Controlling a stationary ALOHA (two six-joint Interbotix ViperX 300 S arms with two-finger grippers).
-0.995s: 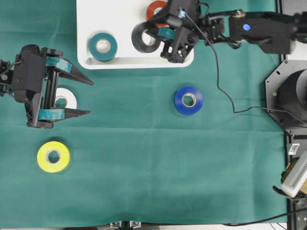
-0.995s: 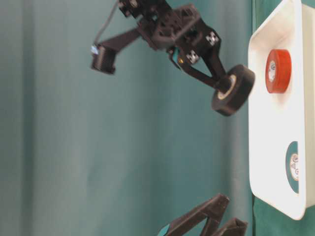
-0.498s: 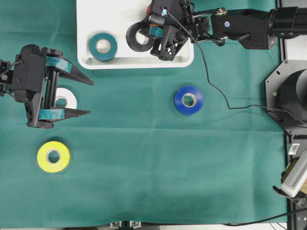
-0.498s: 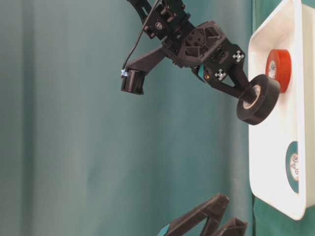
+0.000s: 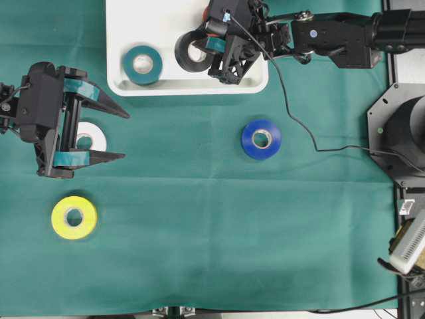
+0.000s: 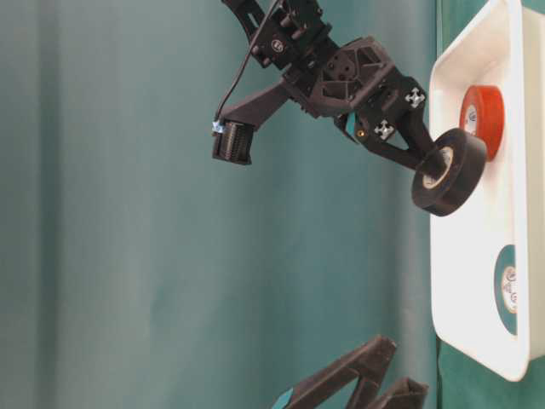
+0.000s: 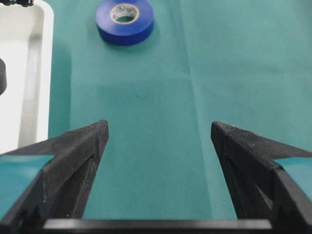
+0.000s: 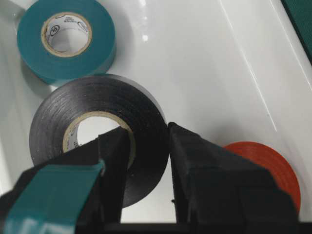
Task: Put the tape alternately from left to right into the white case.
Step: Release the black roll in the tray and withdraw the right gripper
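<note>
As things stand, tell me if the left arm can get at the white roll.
Probably yes. The left gripper hangs open right over the white roll, with bare cloth around it and the yellow roll well off.

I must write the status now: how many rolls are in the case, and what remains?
Done: teal roll and red roll lie in the white case. In hand: right hand pinches the black roll over it. Left: white, yellow, blue on the cloth.
</note>
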